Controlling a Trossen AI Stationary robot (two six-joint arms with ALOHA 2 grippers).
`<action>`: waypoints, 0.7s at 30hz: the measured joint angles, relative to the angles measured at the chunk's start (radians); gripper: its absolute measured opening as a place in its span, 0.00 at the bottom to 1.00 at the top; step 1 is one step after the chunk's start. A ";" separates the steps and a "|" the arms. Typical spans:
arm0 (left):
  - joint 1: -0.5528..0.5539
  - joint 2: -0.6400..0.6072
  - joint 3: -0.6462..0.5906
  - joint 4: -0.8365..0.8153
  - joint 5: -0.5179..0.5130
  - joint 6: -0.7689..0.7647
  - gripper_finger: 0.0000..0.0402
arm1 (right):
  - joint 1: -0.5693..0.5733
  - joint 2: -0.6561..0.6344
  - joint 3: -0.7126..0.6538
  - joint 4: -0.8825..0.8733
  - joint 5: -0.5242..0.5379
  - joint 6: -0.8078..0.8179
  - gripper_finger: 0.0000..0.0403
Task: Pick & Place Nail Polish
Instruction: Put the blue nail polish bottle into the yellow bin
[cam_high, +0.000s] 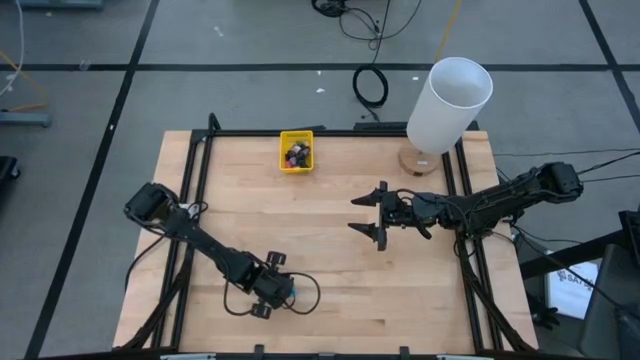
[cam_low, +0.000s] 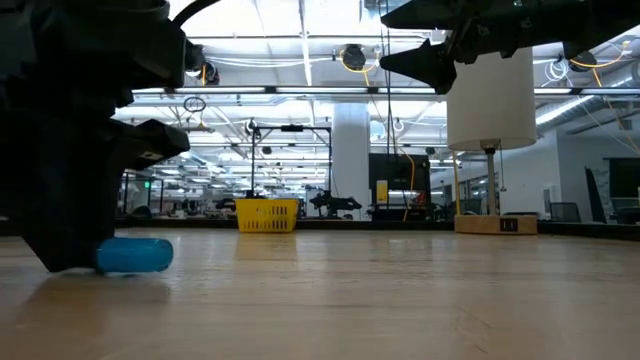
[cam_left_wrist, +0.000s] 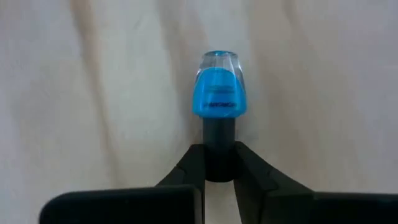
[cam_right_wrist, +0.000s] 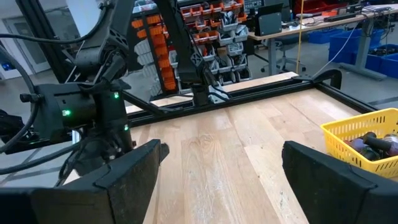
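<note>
Two dark arms work over the pale wooden surface (cam_high: 330, 270) with its black frame. Left gripper (cam_left_wrist: 219, 163) sits low at the near-left part of the surface, jaws clamped tight on the dark cap of a small blue nail polish bottle (cam_left_wrist: 219, 93); bottle lies on its side on the wood, blue body pointing away from the jaws, cap pinched between the two dark fingers (cam_left_wrist: 186, 171). Low view shows the same blue bottle (cam_low: 135, 254) resting on the wood right at the foot of the left arm. High view shows the left gripper (cam_high: 272, 292) near the front edge, a speck of blue at its tip. Right gripper (cam_high: 378, 215) hangs above the middle-right of the surface, well apart from the left one, jaws spread wide with nothing between them; right wrist view shows its two fingers (cam_right_wrist: 134, 171) far apart over bare wood. Small yellow rectangular bin (cam_high: 296, 151) stands at the far edge of the surface, several more dark-capped little bottles (cam_high: 298, 153) piled inside; also seen in the right wrist view (cam_right_wrist: 357, 140). White cylindrical lamp shade on a wooden base (cam_high: 448, 105) stands at the far-right corner.
</note>
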 joint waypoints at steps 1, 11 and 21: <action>0.000 -0.008 -0.002 0.005 -0.012 0.005 0.09 | 0.000 0.000 0.000 0.000 0.000 0.000 0.79; 0.009 -0.189 -0.196 0.304 -0.080 0.025 0.09 | 0.004 0.000 0.000 0.000 -0.003 0.000 0.79; 0.027 -0.365 -0.610 0.980 -0.163 0.012 0.09 | 0.013 0.000 0.000 0.000 0.000 -0.001 0.79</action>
